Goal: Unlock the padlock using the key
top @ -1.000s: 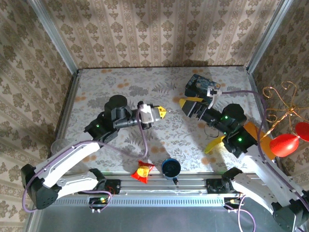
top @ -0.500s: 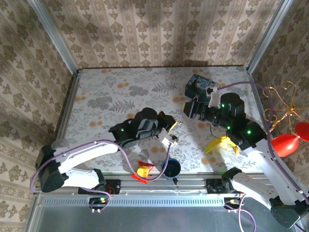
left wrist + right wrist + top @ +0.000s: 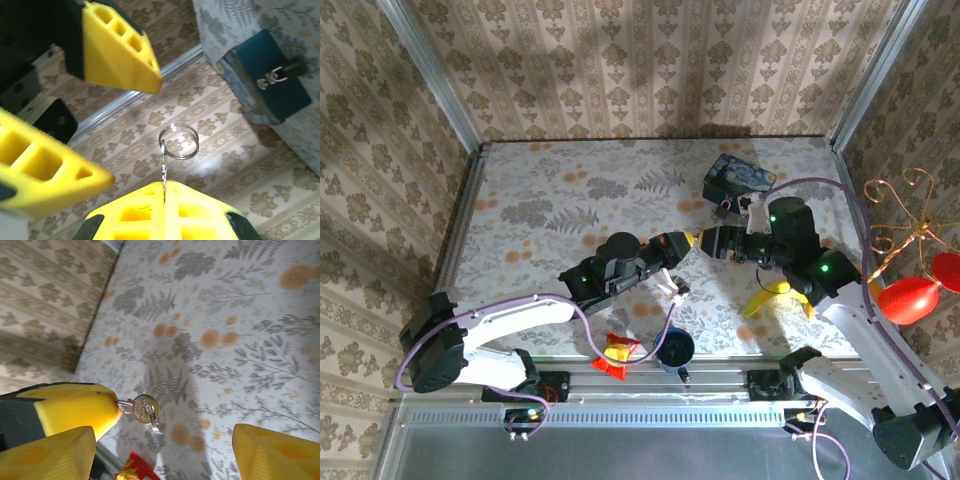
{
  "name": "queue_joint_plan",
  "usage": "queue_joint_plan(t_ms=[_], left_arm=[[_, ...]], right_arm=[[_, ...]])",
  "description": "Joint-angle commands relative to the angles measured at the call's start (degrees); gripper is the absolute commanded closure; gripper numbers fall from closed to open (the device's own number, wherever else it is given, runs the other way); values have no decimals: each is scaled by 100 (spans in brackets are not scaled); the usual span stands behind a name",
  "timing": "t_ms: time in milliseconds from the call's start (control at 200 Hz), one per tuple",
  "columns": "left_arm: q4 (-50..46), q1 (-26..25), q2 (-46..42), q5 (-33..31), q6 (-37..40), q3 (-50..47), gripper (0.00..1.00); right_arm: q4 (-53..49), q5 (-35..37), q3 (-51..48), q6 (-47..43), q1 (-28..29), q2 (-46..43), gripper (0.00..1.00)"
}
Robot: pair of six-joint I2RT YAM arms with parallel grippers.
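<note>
We see the left gripper (image 3: 164, 191) pinched tight on the key (image 3: 145, 405). The blade is clamped edge-on between its yellow pads and the key ring (image 3: 179, 141) sticks out past the tips. In the overhead view it sits mid-table, raised off the table (image 3: 550, 190), tip to tip with the right gripper (image 3: 165, 437). The right one's fingers are spread wide with nothing pinched, and the key hangs in the gap between them (no contact that we can make out).

The padlock (image 3: 281, 73) hangs on the front face of the blue tin (image 3: 740, 178), silvery shackle against a small dark body. It is too small for us to tell whether it is locked. The tin stands at the back of the table, right of centre, beyond both grippers, and the key is well apart from the padlock.

Near edge: red-yellow wrapper (image 3: 615, 352), dark blue cup (image 3: 673, 347). A banana (image 3: 775, 297) lies under the right arm.
</note>
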Motion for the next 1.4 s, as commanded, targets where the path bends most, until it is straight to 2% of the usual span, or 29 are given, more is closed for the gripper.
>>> queue_joint_plan(t_ms=[0, 75, 230, 505, 880, 1396], left_arm=[[863, 63, -214, 483, -20, -161, 100], [984, 62, -288, 584, -227, -221, 100], [1127, 53, -344, 658, -387, -316, 100], [1126, 35, -466, 712, -613, -365, 100], [1021, 182, -467, 588, -897, -312, 100], [1183, 294, -460, 537, -1076, -313, 100]], right_arm=[[1045, -1895, -169, 54, -560, -228, 28], [1567, -2435, -296, 413, -820, -239, 34], [1911, -2763, -320, 713, -854, 42, 47], [2542, -3230, -249, 959, -857, 640, 46], [2754, -3378, -249, 1048, -847, 818, 63], [3140, -3326, -454, 1266, -742, 1000, 66]])
